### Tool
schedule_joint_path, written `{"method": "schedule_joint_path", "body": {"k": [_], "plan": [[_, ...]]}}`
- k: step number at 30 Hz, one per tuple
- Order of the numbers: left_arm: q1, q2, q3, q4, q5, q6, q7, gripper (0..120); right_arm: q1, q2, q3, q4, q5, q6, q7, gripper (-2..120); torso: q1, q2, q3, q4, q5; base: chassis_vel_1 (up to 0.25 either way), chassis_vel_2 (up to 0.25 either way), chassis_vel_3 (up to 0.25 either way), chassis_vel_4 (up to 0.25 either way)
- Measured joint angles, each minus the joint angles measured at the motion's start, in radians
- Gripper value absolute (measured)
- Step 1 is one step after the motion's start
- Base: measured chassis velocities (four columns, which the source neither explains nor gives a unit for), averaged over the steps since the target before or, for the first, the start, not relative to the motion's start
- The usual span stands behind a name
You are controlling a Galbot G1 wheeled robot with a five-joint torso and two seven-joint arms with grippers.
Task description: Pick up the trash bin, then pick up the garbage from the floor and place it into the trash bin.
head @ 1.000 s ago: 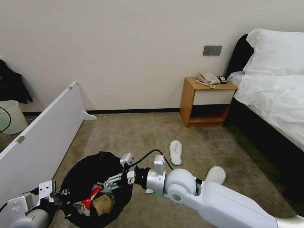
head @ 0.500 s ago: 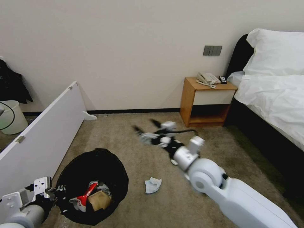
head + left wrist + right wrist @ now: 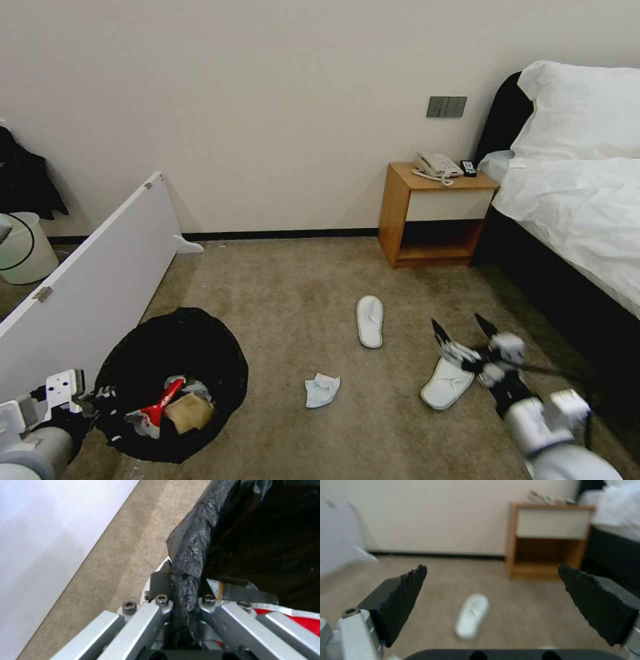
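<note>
I had the trash bin [image 3: 175, 383] up off the carpet at my lower left, its black liner rim clamped between the closed fingers of the left gripper [image 3: 185, 597], with a red wrapper and a cardboard scrap already inside. The bed [image 3: 587, 200] ran along my right and the nightstand [image 3: 437, 217] stood against the wall, both clear of my reach as I judged it. The nearer slipper [image 3: 448, 383] lay by the bed's edge, and the right gripper [image 3: 467, 333] was swinging past high above the floor with jaws spread wide. To take it well, I reckoned I should come down across the narrow sole and close on the upper. The far slipper [image 3: 370, 321] lay apart, mid-floor. The crumpled tissue [image 3: 322, 390] sat between bin and slippers.
</note>
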Motion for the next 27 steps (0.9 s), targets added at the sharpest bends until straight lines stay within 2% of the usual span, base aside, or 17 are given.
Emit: {"method": "schedule_joint_path", "body": {"k": [1,2,3,4,6,9,12,27], "plan": [[0.000,0.000,0.000,0.000,0.000,0.000,0.000,2,0.000,0.000,0.000,0.000,0.000,0.000,0.000,100,0.000,0.000,0.000,0.0000,0.0000,0.000,0.000,0.000,0.000],[0.003,-0.001,-0.002,-0.002,0.000,0.000,0.000,2,-0.026,0.050,0.014,-0.007,-0.040,0.015,-0.011,100,0.000,0.000,0.000,-0.0002,0.0002,0.000,0.000,0.000,0.000],[0.003,-0.001,-0.002,-0.002,0.000,0.000,0.000,2,-0.026,0.050,0.014,-0.007,-0.040,0.015,-0.011,100,0.000,0.000,0.000,-0.0002,0.0002,0.000,0.000,0.000,0.000],[0.008,-0.002,-0.004,-0.005,-0.001,0.000,0.001,2,-0.066,0.139,0.039,-0.022,-0.105,0.043,-0.042,100,0.000,0.000,0.000,-0.0004,0.0004,0.000,0.000,0.000,0.000],[0.014,-0.007,-0.004,-0.008,-0.002,0.000,0.001,2,-0.106,0.205,0.059,-0.039,-0.151,0.080,-0.086,100,0.000,0.000,0.000,-0.0001,-0.0002,0.000,0.000,0.000,0.000],[0.019,-0.011,0.002,-0.013,-0.002,0.000,0.001,2,-0.140,0.238,0.067,-0.062,-0.182,0.119,-0.129,100,0.000,0.000,0.000,0.0001,0.0001,0.000,0.000,0.000,0.000],[0.024,-0.016,0.008,-0.019,-0.002,0.000,0.002,2,-0.155,0.251,0.070,-0.076,-0.206,0.143,-0.155,100,0.000,0.000,0.000,0.0000,-0.0001,0.000,0.000,0.000,0.000],[0.032,-0.026,0.013,-0.029,-0.002,0.000,0.002,2,-0.151,0.252,0.064,-0.085,-0.210,0.149,-0.162,100,0.000,0.000,0.000,0.0001,0.0001,0.000,0.000,0.000,0.000]]}}
